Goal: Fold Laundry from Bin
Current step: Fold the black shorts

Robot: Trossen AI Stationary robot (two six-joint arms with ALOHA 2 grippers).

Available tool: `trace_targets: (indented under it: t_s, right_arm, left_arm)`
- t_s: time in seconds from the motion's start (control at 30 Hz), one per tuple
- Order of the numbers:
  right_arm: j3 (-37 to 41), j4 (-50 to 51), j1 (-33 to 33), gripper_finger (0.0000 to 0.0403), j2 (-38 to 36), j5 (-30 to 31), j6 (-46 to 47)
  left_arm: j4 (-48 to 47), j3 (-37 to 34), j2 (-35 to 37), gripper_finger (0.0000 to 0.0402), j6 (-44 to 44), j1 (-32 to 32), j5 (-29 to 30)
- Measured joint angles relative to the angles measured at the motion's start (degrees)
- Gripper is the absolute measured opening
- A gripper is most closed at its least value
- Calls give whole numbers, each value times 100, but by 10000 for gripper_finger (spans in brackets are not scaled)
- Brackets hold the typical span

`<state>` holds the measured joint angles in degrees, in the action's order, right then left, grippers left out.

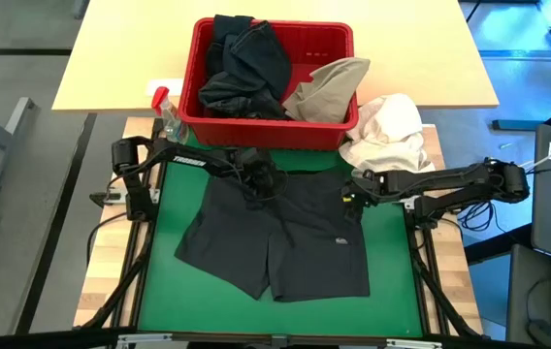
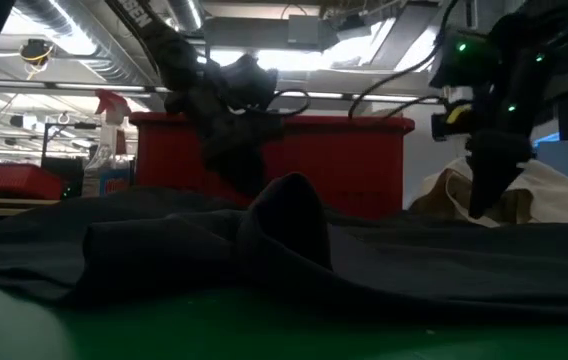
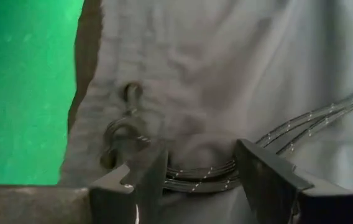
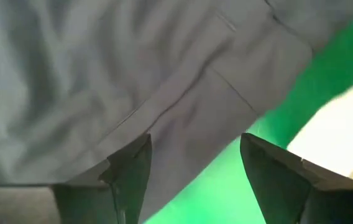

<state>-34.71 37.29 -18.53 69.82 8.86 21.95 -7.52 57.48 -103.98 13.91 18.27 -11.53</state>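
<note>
Green mat [image 1: 169, 208] covers the table; both open pincers, left pincer [image 1: 256, 182] and right pincer [image 1: 350, 197], sit low over dark shorts [image 1: 285, 242].

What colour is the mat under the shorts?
Green mat; clearest in the high view.

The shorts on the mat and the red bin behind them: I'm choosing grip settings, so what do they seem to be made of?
The shorts look like thin, matte woven fabric, perhaps a synthetic blend: they lie limp, crease softly, and show stitched seams and a corded drawstring. The red bin looks like rigid moulded plastic, slightly glossy, with a thick rim and straight walls.
</note>
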Motion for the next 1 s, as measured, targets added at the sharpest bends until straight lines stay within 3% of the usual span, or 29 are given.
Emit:
trace_targets:
  t_s: [0.1,0.37,0.53,0.77,1.0]
  right_arm:
    - [-1,-50,-214,243,179,-374,342]
    - [-1,-347,-290,223,598,-585,306]
    - [-6,-710,-288,162,796,-955,224]
    - [-14,-762,-288,19,864,-1097,187]
    - [-529,-723,-285,11,420,-1351,289]
  left_arm:
    - [49,-14,0,188,24,88,-39]
    - [217,-18,-235,188,346,51,-164]
    - [584,-18,-559,188,375,51,-131]
    - [864,-10,-721,188,313,62,-121]
    - [916,-10,-732,188,306,60,-71]
